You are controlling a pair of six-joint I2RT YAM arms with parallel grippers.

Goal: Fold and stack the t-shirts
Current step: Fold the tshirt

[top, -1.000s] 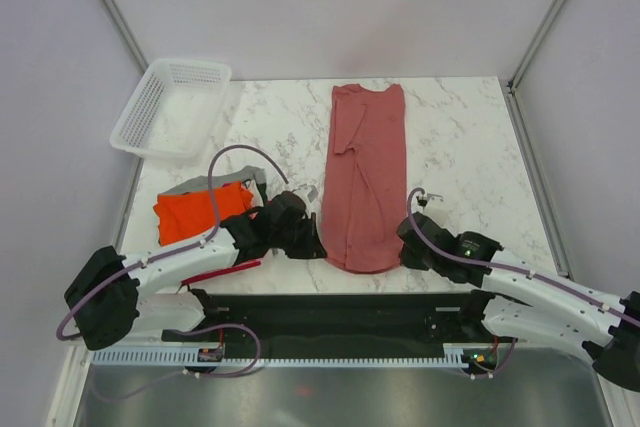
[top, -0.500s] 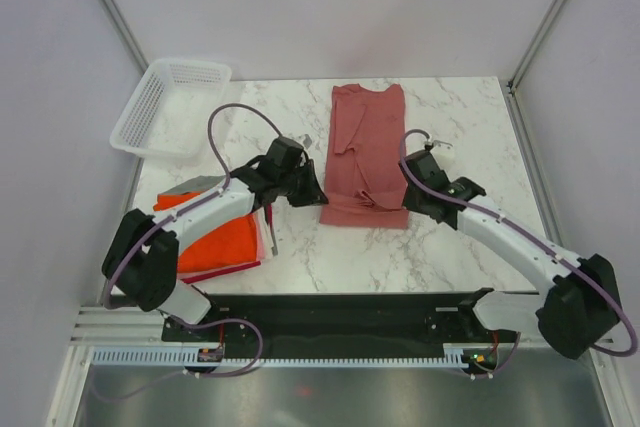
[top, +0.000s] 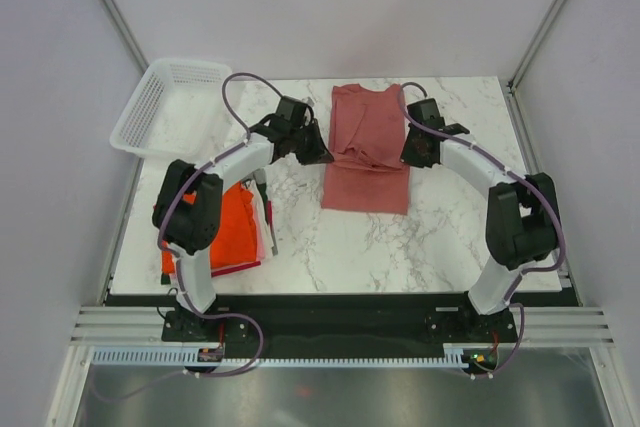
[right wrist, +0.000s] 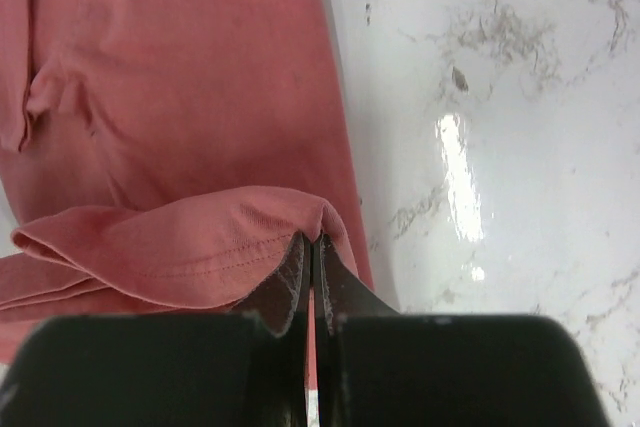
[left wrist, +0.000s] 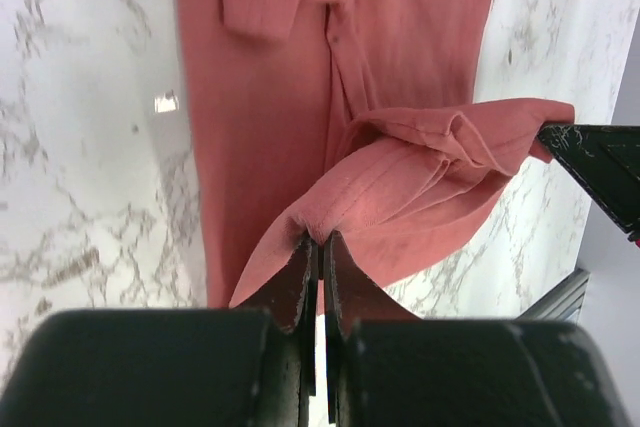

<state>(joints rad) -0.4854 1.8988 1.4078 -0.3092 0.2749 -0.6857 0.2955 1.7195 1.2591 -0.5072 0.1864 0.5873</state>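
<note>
A dusty pinkish-red t-shirt [top: 366, 185] lies lengthwise at the middle of the marble table [top: 450, 237], its near half doubled back over the far half. My left gripper [top: 321, 155] is shut on the left corner of the lifted hem, pinched cloth [left wrist: 400, 182] bunching at its tips [left wrist: 320, 239]. My right gripper [top: 409, 154] is shut on the hem's right corner [right wrist: 190, 247], jaws [right wrist: 312, 239] tight on the fold. A folded bright orange-red t-shirt [top: 238, 232] tops a stack at the left, a pink edge [top: 266, 232] showing beside it.
A white plastic mesh basket [top: 170, 107] stands at the table's far left corner. The left arm [top: 225, 162] reaches over the folded stack. White walls with metal posts close in the table on three sides. The black base rail [top: 330, 312] runs along the near edge.
Both grippers have carried the shirt's near hem from the front edge up and away over the shirt, toward the collar, doubling it. The arms have stretched far out.
</note>
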